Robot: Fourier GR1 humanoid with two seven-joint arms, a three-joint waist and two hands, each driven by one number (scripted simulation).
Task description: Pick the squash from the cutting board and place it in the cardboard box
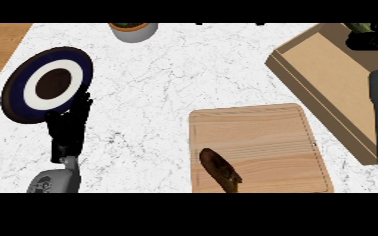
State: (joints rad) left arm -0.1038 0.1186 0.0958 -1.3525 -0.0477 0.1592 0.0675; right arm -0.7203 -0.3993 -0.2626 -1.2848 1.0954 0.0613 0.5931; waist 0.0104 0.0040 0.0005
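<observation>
We have one view only, taken from head height and aimed steeply down at the white marbled tabletop (184,75). It sits near enough that the pale wooden cutting board (258,145) runs off the lower edge and the shallow brown cardboard box (325,85) off the right. The black left robot hand (70,125) enters from below, at the left.

The left hand (69,125), at the scene's near left, is black all over: a blocky palm with slim, segmented fingers. Below it a narrow light grey wrist joins a rounded grey forearm (55,182) with a smooth shell and a faint darker marking on its side. At the far right edge a dark grey and black part shows, too cropped to identify
</observation>
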